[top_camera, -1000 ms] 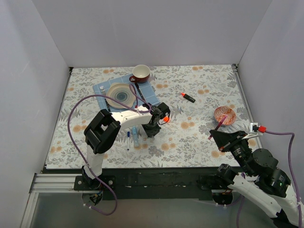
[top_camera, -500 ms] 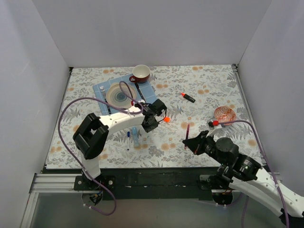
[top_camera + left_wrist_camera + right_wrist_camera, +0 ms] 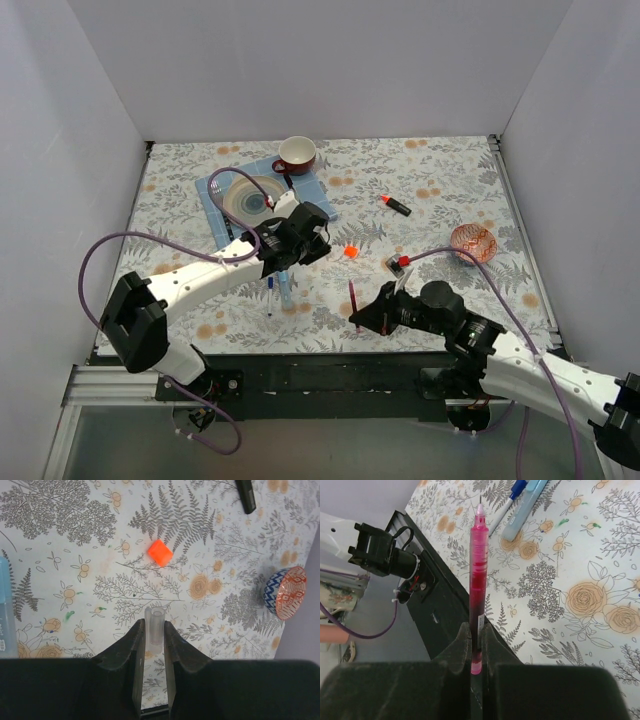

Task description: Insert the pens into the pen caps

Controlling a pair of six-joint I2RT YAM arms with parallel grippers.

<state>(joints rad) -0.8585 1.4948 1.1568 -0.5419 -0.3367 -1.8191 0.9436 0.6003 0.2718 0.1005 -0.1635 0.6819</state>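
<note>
Alignment decides this: my left jaws pinch a clear cap [image 3: 155,625], my right jaws clamp the maroon pen [image 3: 478,580], held near six o'clock over the table [image 3: 450,170]. I judge tip and cap mouth must meet coaxially, slowly, without twisting.
</note>
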